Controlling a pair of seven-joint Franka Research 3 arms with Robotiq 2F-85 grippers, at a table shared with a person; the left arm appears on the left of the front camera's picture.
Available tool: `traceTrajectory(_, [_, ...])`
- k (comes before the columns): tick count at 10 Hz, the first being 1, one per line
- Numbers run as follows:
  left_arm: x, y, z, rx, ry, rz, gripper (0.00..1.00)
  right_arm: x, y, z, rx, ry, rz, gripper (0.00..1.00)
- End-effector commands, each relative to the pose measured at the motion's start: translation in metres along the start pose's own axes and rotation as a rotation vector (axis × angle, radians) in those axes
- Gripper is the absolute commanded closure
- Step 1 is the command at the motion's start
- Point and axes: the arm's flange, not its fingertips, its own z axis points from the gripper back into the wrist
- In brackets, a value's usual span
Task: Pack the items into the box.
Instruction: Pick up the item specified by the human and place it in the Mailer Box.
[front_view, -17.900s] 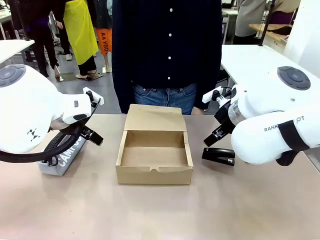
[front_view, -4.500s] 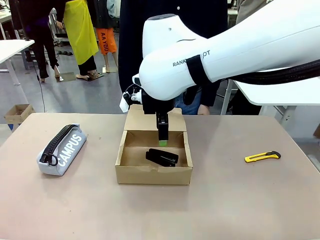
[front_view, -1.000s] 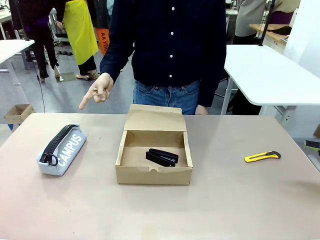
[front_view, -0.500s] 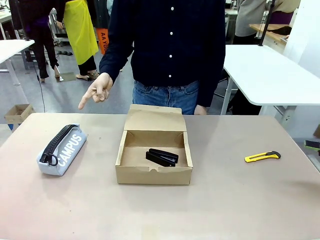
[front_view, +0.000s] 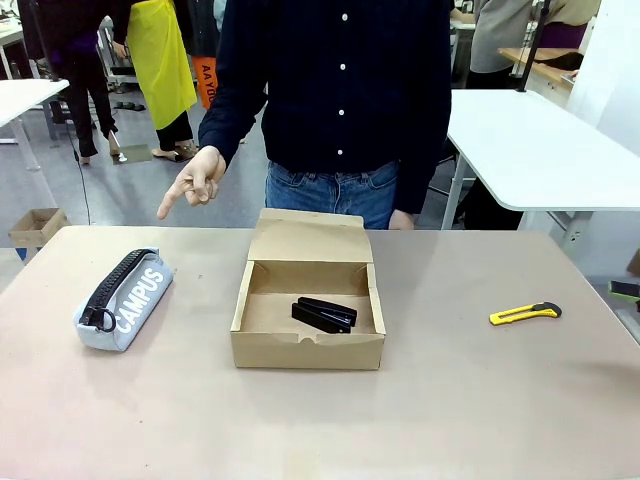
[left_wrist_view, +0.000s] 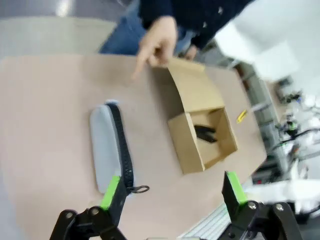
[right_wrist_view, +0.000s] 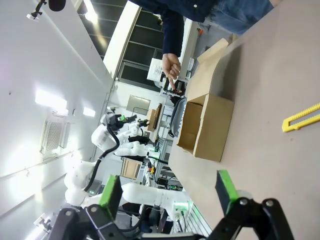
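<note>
One of the two items is packed: the stapler (front_view: 323, 315) lies inside the box (front_view: 308, 350), right of centre, with the lid flap standing up at the far side.

Change: a few seconds back the right arm hung over the box. It has since drawn clear, and the right hand (right_wrist_view: 167, 191) now looks on from the right, fingers apart and empty.

Over the last second nothing on the bench (front_view: 450, 420) shifted. The person's hand (front_view: 195, 180) keeps pointing down toward the pouch (front_view: 125, 300).

The pouch lies left of the box, well apart from it and untouched. The left hand (left_wrist_view: 171, 186) is high above it, fingers apart and empty.

Judgement: the pouch is the remaining item, probably for the left arm. The utility knife (front_view: 525, 313), at the right, stays out.

Writing: white "CAMPUS" on the pouch; nothing legible on the box or knife.
</note>
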Motion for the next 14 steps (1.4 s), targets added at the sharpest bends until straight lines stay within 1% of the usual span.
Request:
traceTrajectory(1, [0.041, -0.058, -0.057, 0.146, 0.293, -0.308, 0.00, -0.003, 0.002, 0.003, 0.005, 0.012, 0.000, 0.00])
traceTrajectory(2, [0.047, -0.072, -0.073, 0.196, 0.381, -0.384, 0.00, -0.003, 0.002, 0.003, 0.005, 0.012, 0.000, 0.00])
traceTrajectory(3, [0.052, -0.081, -0.090, 0.373, 0.498, -0.465, 0.00, -0.003, 0.002, 0.003, 0.005, 0.012, 0.000, 0.00])
traceTrajectory(4, [0.048, -0.086, -0.096, 0.494, 0.554, -0.642, 0.00, -0.003, 0.002, 0.003, 0.005, 0.012, 0.000, 0.00])
traceTrajectory(5, [0.044, -0.090, -0.096, 0.533, 0.635, -0.685, 0.00, -0.003, 0.002, 0.003, 0.005, 0.012, 0.000, 0.00])
traceTrajectory(6, [0.041, -0.091, -0.098, 0.586, 0.701, -0.657, 0.00, -0.003, 0.002, 0.003, 0.005, 0.012, 0.000, 0.00])
traceTrajectory(7, [0.041, -0.089, -0.101, 0.698, 0.654, -0.574, 0.00, -0.003, 0.002, 0.003, 0.005, 0.012, 0.000, 0.00])
traceTrajectory(9, [0.042, -0.092, -0.105, 0.644, 0.588, -0.474, 0.00, -0.003, 0.002, 0.003, 0.005, 0.012, 0.000, 0.00])
traceTrajectory(10, [0.048, -0.098, -0.102, 0.555, 0.522, -0.352, 0.00, -0.003, 0.002, 0.003, 0.005, 0.012, 0.000, 0.00])
traceTrajectory(11, [0.045, -0.087, -0.100, 0.669, 0.656, -0.544, 0.00, -0.003, 0.002, 0.003, 0.005, 0.012, 0.000, 0.00])
traceTrajectory(14, [0.045, -0.087, -0.100, 0.669, 0.656, -0.544, 0.00, -0.003, 0.002, 0.003, 0.005, 0.012, 0.000, 0.00])
